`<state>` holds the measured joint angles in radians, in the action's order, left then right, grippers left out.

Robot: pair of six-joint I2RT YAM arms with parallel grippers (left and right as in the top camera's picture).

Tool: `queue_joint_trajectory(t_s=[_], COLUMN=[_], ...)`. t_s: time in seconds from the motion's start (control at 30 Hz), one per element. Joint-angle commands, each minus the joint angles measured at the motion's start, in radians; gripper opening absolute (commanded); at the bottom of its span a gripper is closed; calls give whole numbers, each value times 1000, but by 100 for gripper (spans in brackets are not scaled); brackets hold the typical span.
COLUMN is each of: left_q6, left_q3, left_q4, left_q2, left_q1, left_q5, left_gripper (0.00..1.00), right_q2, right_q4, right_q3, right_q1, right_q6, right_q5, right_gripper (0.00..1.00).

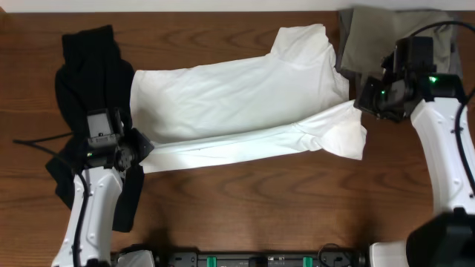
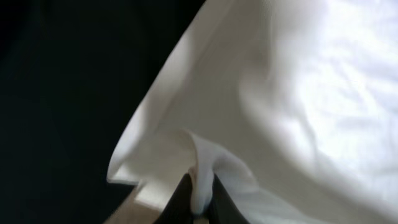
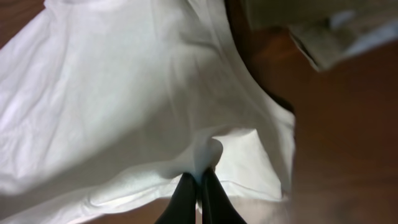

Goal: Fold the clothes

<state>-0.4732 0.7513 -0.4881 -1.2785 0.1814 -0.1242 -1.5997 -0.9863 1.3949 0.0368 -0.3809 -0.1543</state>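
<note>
Our white T-shirt lies spread across the middle of the counter, its long axis running left to right. Along its near edge a narrow band of cloth stretches from one arm to the other. Our left gripper is closed tight on a small pinch of white fabric at the shirt's left near corner, with the cloth bunched up between the dark fingers. Our right gripper is likewise clamped on a fold of the same shirt at its right near end, beside the sleeve. A black garment lies at the left end of the counter, touching the shirt's left edge and running under our left arm. A khaki-grey piece sits at the far right corner, partly beneath our right arm.
</note>
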Motion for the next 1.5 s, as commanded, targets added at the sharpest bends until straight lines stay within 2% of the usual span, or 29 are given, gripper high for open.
queue_joint_trajectory(t_s=[0.0,0.27,0.53,1.2,1.27,1.3,1.37,1.4,1.47], left_q6=[6,6,6,9,9,10,10,10,15], left_q3=[22,21,22,21,21,21,21,21,21], left_q4=[58,203,286,363,363,363,363,363,362], left_q2=[-52,-143,-207,-238,-238,-238,-238,-238,-238], left_q1=[3,2,2,3,3,3,3,3,3], left_q5=[20,20,20,61,61,61,61,61,61], left_gripper=[6,6,6,7,16,29,61,71,82], right_q2=[-53,-154,-220,-228,-228,-228,-228,-228,-227], right_q4=[50,154,202,246,245,245,245,245,240], right_q3=[11,11,11,11,11,11,11,11,11], right_q1=[-28,-71,-73,-61,-61,-61,-61,-61,-61], right_q6=[23,19,18,12,12,12,12,12,12], right_q5=[-14,-14,-14,1,1,1,1,0,0], right_gripper=[1,1,1,2,13,22,36,40,41])
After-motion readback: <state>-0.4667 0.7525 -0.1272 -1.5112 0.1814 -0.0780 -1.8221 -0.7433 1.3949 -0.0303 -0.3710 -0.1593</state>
